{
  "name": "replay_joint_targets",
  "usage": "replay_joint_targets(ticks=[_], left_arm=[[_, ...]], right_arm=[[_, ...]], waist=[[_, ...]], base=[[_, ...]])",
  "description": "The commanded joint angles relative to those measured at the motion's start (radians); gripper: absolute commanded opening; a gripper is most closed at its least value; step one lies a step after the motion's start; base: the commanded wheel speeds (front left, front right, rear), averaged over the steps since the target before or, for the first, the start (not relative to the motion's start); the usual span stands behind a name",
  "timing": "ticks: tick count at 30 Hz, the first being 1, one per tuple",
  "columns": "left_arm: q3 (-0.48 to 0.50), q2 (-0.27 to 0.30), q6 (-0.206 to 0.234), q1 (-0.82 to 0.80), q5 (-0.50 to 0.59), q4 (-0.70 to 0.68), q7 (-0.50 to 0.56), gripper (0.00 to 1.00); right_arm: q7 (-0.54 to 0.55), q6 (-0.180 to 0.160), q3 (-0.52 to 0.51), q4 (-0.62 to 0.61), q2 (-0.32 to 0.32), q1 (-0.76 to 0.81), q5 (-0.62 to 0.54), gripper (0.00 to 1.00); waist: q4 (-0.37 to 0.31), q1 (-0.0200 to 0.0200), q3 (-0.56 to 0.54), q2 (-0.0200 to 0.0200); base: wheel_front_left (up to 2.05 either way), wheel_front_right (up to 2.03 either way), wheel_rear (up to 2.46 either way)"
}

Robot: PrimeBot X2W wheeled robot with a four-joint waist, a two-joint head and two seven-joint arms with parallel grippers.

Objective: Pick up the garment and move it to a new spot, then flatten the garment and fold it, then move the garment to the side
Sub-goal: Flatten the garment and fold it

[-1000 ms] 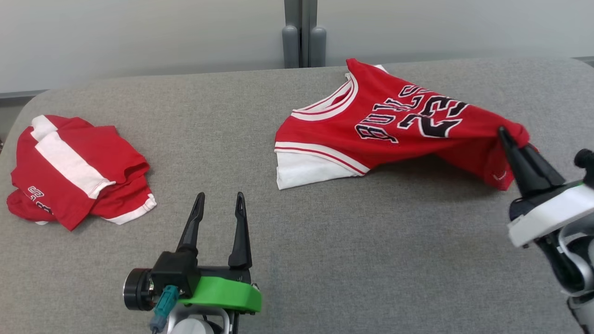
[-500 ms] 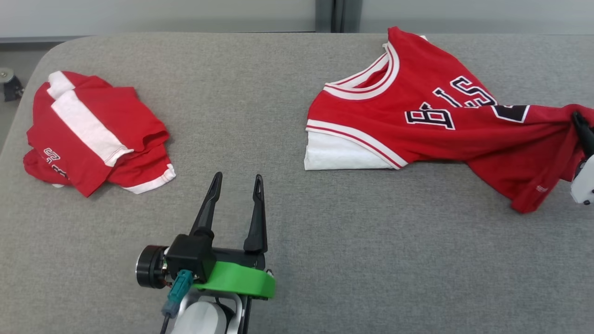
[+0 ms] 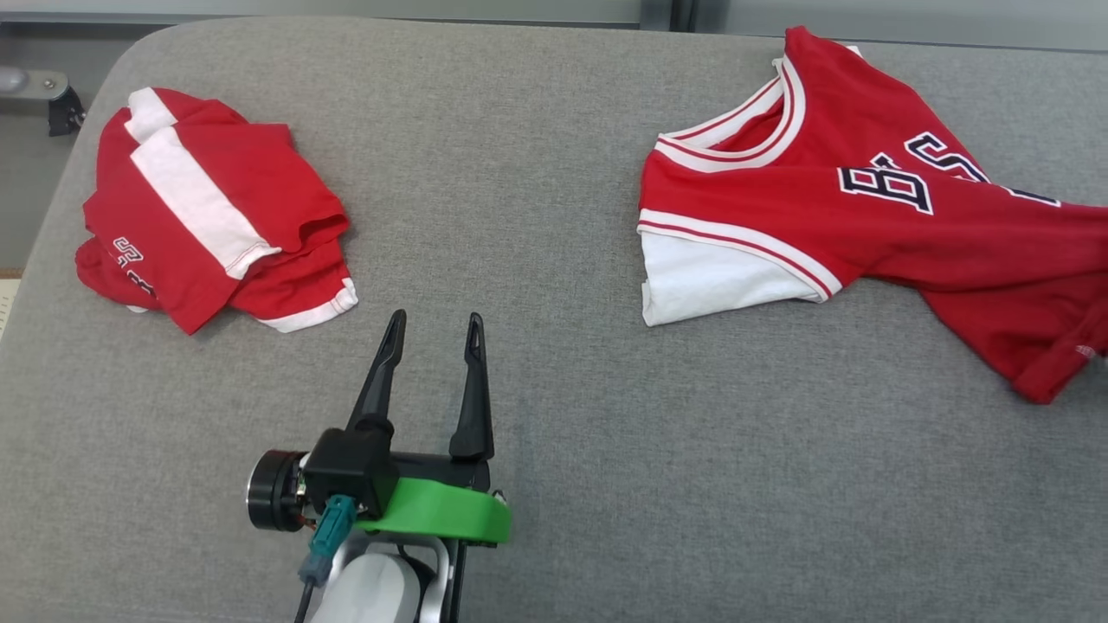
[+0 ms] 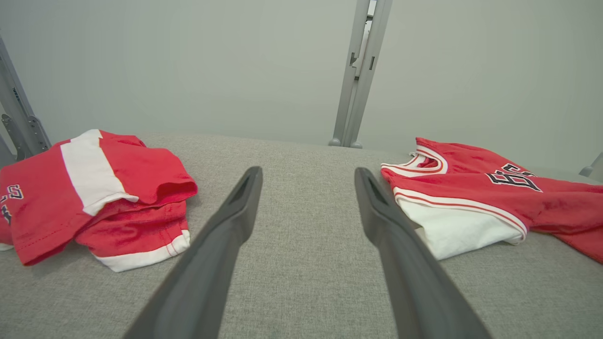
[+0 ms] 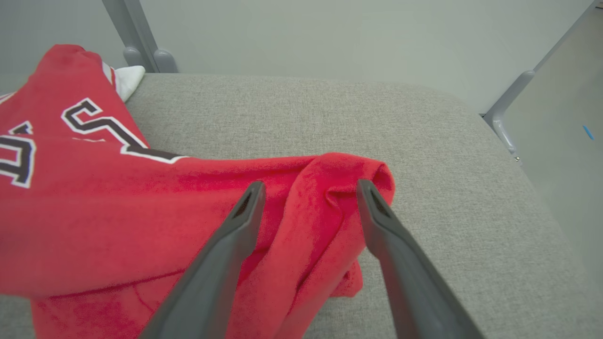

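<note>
jersey [image 3: 866, 216] spread on table [image 3: 537, 173], right side, far end cut off in head view. second red garment [image 3: 216, 216] bunched far left. left gripper [image 3: 435, 317] wide, empty. right gripper [image 5: 310, 184] wide, straddling jersey fold, unpinched.

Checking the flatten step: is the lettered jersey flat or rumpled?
Rumpled. The jersey has a raised fold between the fingers of the open right gripper, and creases hide part of its lettering.
</note>
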Motion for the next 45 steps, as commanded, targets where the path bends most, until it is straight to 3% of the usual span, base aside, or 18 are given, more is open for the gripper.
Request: replay_joint_targets(ticks=[1, 5, 10, 20, 24, 33, 40, 45], left_arm=[[0.008, 0.003, -0.006, 0.001, 0.011, 0.006, 0.000, 1.00], [0.026, 0.004, -0.015, 0.005, 0.018, 0.013, 0.000, 1.00], [0.046, 0.004, -0.026, 0.016, 0.021, 0.013, 0.000, 1.00], [0.091, 0.004, -0.042, 0.053, 0.031, 0.010, 0.000, 1.00], [0.100, 0.004, -0.048, 0.071, 0.034, 0.010, 0.000, 1.00], [0.100, 0.004, -0.059, 0.028, 0.044, 0.082, 0.000, 1.00], [-0.009, 0.004, -0.121, -0.104, 0.064, 0.383, 0.000, 1.00], [-0.065, 0.004, -0.109, -0.216, 0.111, 0.569, 0.000, 1.00]], right_arm=[[-0.028, -0.002, 0.005, 0.012, 0.000, -0.007, -0.004, 1.00], [-0.103, -0.002, 0.016, 0.015, 0.053, 0.004, 0.011, 1.00], [-0.150, -0.002, -0.005, -0.072, 0.117, 0.068, 0.053, 1.00], [-0.156, -0.002, -0.091, -0.493, 0.318, 0.375, 0.064, 1.00], [-0.157, -0.002, -0.101, -0.565, 0.374, 0.459, 0.048, 1.00], [-0.157, -0.002, -0.072, -0.603, 0.398, 0.446, 0.020, 1.00], [-0.157, -0.002, -0.057, -0.617, 0.393, 0.420, 0.033, 1.00], [-0.157, -0.002, -0.038, -0.621, 0.391, 0.401, 0.040, 1.00]], waist=[[-0.037, 0.0000, -0.020, 0.0000], [-0.087, 0.0000, -0.049, 0.0000], [-0.151, 0.0000, -0.092, 0.0000], [-0.226, 0.0000, -0.148, 0.0000], [-0.246, 0.0000, -0.154, 0.0000], [-0.295, 0.0000, -0.110, 0.0000], [-0.333, 0.0000, -0.060, 0.0000], [-0.362, 0.0000, -0.034, 0.0000]], base=[[0.00, 0.00, 0.00], [0.00, 0.00, 0.00], [0.00, 0.00, 0.00], [0.00, 0.00, 0.00], [0.00, 0.00, 0.00], [0.00, 0.00, 0.00], [0.00, 0.00, 0.00], [0.00, 0.00, 0.00]])
